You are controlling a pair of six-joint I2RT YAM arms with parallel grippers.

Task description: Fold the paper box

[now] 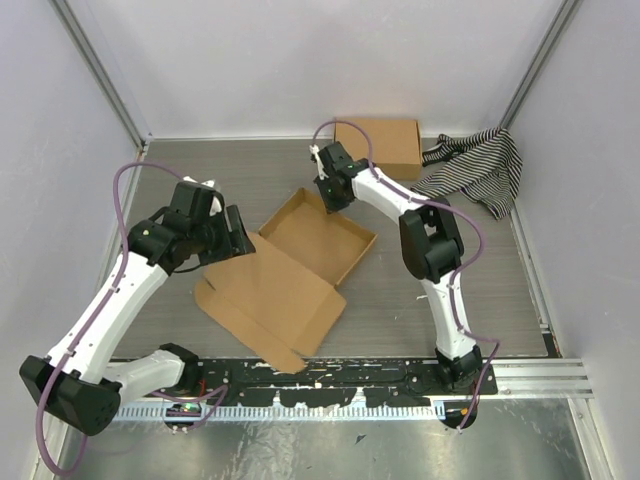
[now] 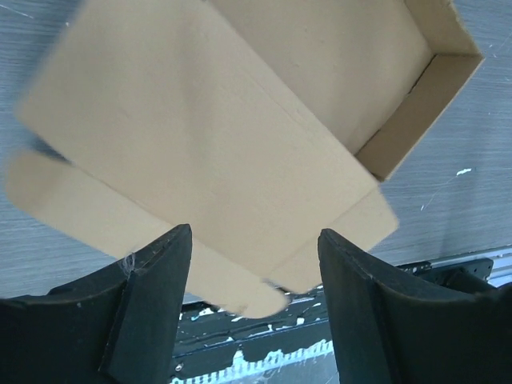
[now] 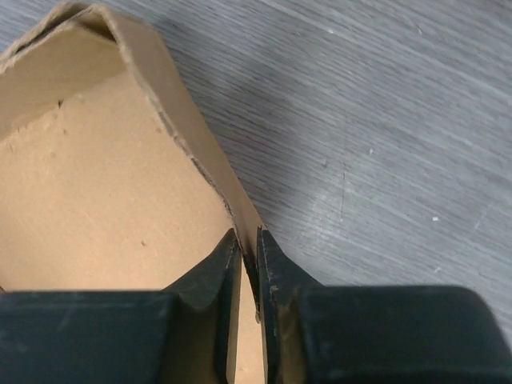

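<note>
1. Bench: grey wood-grain top enclosed by pale walls, both arm bases fixed along its near edge.
2. Left arm: reaches in from the near left corner. The left jaws hover over the lid panel's left side, released and wide apart with nothing between them.
3. Right arm: stretches toward the far edge, wrist bent down at the tray's far corner. The right jaws are clenched on the tray's upright wall, one finger inside it and one outside.
4. Paper box: plain brown corrugated cardboard at mid-bench. Its shallow tray with raised walls sits on the far side; the lid panel and flaps lie open and flat toward the near left.
5. Flat cardboard box: brown, closed, against the far edge.
6. Striped cloth: black-and-white, crumpled in the far right corner, just beside the flat box.
</note>
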